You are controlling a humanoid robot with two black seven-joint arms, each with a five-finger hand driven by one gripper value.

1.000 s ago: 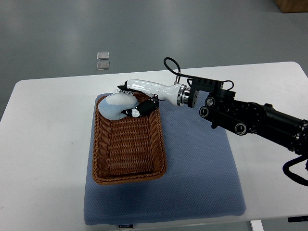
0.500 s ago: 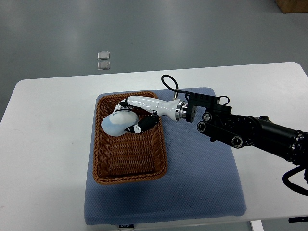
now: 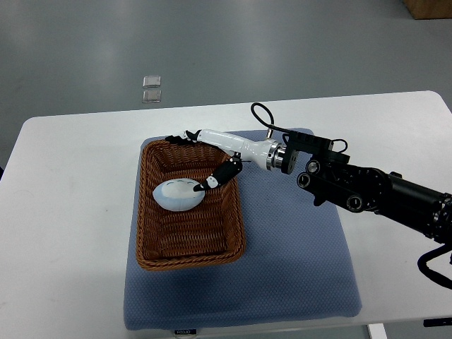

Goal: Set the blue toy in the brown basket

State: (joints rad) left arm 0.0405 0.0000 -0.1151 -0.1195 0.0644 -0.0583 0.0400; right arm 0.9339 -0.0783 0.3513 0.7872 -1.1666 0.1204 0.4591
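1. Since a moment ago, the toy [image 3: 179, 195] has dropped out of the right hand [image 3: 212, 157] and now lies flat on the floor of the basket [image 3: 148, 233].
2. Before, the fingers were wrapped around the toy; now they are spread open and hold nothing.
3. One dark finger [image 3: 220, 176] points down to the right end of the toy and looks like it just touches it.
4. The other fingers [image 3: 181, 135] reach out over the far rim of the basket, away from the toy.
5. The toy is a pale blue egg shape. It sits in the far half of the basket, a bit left of the middle.
6. The near half of the basket shows only its woven floor.
7. The basket is brown and sits on the left part of a blue mat [image 3: 296, 268].
8. The mat lies on a white tabletop [image 3: 63, 233].
9. The right arm [image 3: 374, 194] is black and comes in from the right side, over the mat. Its white wrist part leads to the hand.
10. A black cable [image 3: 263, 116] loops up near the wrist.
11. Two small clear squares [image 3: 151, 88] lie on the grey floor past the tabletop.
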